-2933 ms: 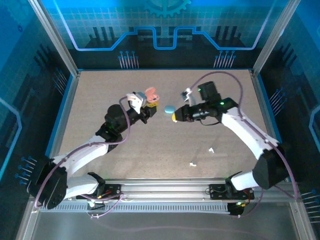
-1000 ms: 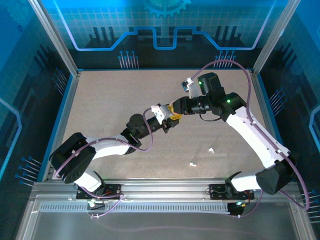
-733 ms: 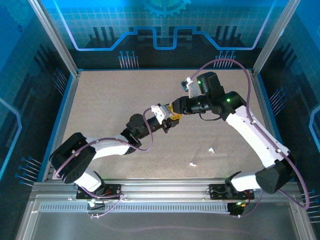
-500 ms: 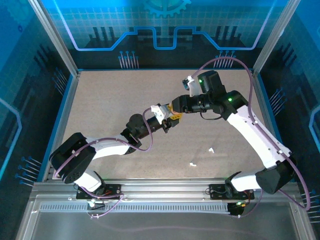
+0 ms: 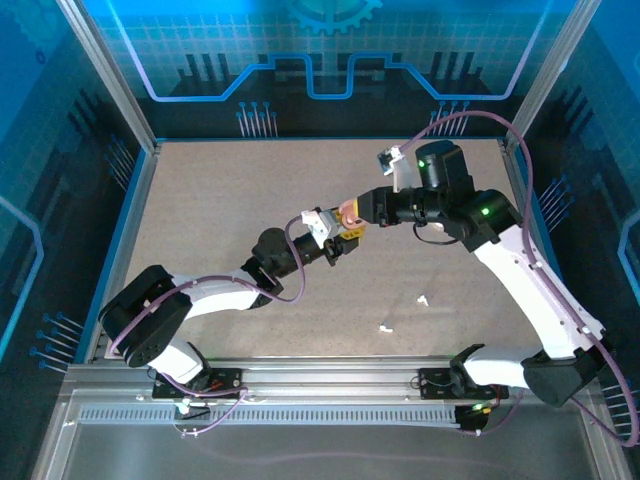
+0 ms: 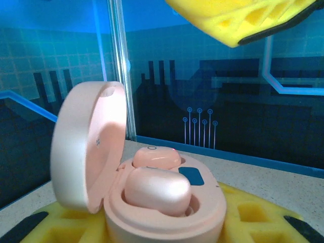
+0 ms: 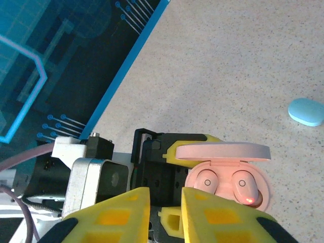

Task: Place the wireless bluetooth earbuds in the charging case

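While my left hand (image 5: 346, 228) clamps the pink charging case (image 6: 164, 228) between its yellow fingers, I count what is about: two cases, two pink earbuds (image 7: 206, 180) and two small white bits. One case is the pink one I hold, its lid (image 6: 87, 147) swung open at 9 o'clock in the left wrist view. The other is a light blue case (image 7: 306, 112), closed. It lies flat on the tabletop (image 5: 220, 200) at about 2 o'clock from the pink one in the right wrist view, apart from it. Both earbuds sit side by side in the wells of the open case, with a small red light by the one at 3 o'clock. The white bits (image 5: 423, 299) lie on the tabletop well apart from both hands, at roughly 5 o'clock from the case in the top view (too small for me to say what they are).

My right hand (image 7: 166, 196) is narrow, its two yellow fingers drawn almost together with nothing between them. In its own wrist view the case and its earbuds lie just beside the fingertips at 3 o'clock. In the top view the hand sits near the case, at 2 o'clock of it.
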Controlling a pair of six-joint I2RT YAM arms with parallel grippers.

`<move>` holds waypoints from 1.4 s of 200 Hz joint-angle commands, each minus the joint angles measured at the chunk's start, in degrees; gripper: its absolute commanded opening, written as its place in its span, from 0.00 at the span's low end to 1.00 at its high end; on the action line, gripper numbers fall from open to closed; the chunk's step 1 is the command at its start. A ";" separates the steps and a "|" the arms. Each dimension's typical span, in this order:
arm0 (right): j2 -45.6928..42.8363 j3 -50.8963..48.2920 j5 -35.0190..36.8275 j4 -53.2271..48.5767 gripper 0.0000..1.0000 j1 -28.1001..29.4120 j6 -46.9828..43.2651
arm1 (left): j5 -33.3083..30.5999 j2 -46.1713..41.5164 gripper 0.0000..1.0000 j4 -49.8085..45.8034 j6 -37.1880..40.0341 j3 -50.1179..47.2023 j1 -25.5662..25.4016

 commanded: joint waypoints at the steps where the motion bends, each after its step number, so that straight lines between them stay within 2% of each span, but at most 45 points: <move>1: 2.11 1.16 -2.36 -1.39 0.20 0.53 -1.03 | 1.73 -0.32 0.34 3.65 0.46 1.20 -0.42; 94: 8.99 0.78 -3.15 -6.23 0.16 1.58 -2.53 | 2.97 -1.02 0.34 3.69 0.17 1.66 -0.42; 135: 8.14 2.41 -4.20 -7.31 0.16 2.25 -4.52 | 2.45 -0.97 0.34 4.13 0.11 1.45 -0.35; 152: 5.50 3.26 -0.03 -6.34 0.25 2.30 -4.43 | 2.50 -0.93 0.34 4.13 0.15 1.23 -0.34; 181: 0.04 2.32 3.10 0.20 0.35 0.90 -4.24 | 3.25 -0.73 0.34 4.25 -0.05 0.79 -0.36; 204: 0.34 3.85 7.09 -0.01 0.42 -1.34 -3.78 | 4.95 -0.75 0.34 3.78 -0.55 0.83 -0.33; 249: 8.21 10.37 3.84 -4.47 0.51 -5.19 -1.45 | 8.17 -1.67 0.34 1.96 -1.12 1.58 -0.35; 280: 15.75 16.95 -1.49 -14.13 0.53 -5.58 -3.58 | 7.15 -2.28 0.34 1.66 -1.22 1.86 -0.26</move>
